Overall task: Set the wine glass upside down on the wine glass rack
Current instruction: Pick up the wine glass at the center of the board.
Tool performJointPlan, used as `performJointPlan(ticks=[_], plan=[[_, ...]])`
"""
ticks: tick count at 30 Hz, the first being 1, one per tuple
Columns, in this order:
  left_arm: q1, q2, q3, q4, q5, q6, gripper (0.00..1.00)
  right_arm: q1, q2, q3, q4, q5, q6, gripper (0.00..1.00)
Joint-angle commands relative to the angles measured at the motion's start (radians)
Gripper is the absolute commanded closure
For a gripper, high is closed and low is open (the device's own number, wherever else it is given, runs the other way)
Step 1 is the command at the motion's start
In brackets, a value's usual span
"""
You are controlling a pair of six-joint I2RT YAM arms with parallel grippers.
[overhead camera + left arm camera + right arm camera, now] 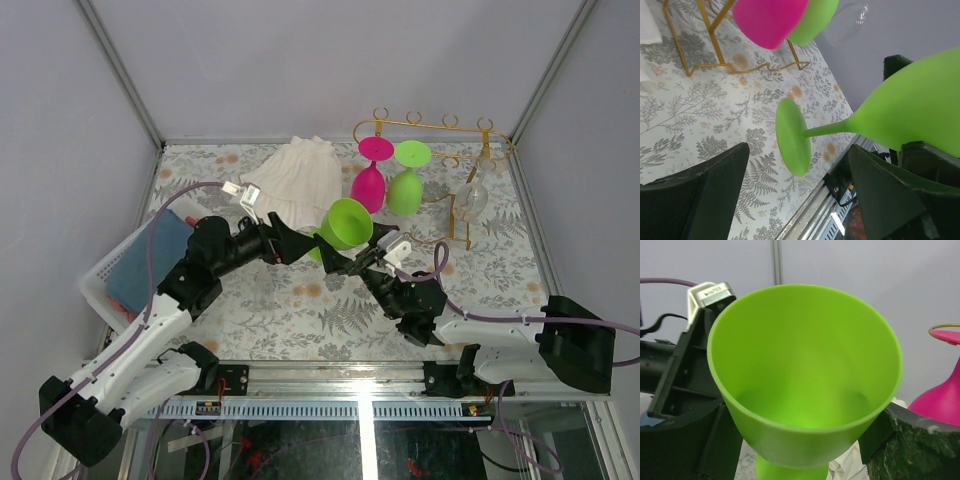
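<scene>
right wrist view shows a white tag (710, 290) with print too blurred to read. the wine glass (347, 222), plain matte lime green, hangs over the table (300, 310) near the rack (440, 124), tilted, rim up, stem slanting down. the right gripper (805, 440) clamps its bowl; the left gripper (797, 150) stands spread around the foot, not touching.

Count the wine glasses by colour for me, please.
Green wine glasses: 2
Pink wine glass: 1
Clear wine glass: 1
Total: 4
</scene>
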Motion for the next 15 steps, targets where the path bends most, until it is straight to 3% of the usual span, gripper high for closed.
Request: performJointPlan(ticks=[1,7,15], plan=[[-0.040,0.025,-0.018,0.092,0.012,-0.023,0.22,0.007,-0.006,0.029,0.127,-0.052,0.023,0.23],[-0.054,0.038,-0.018,0.103,0.004,-0.033,0.32,0.007,0.001,0.025,0.169,-0.078,0.047,0.23],[-0.058,0.037,-0.008,0.131,0.025,-0.035,0.60,0.006,-0.006,0.014,0.154,-0.068,0.045,0.23]])
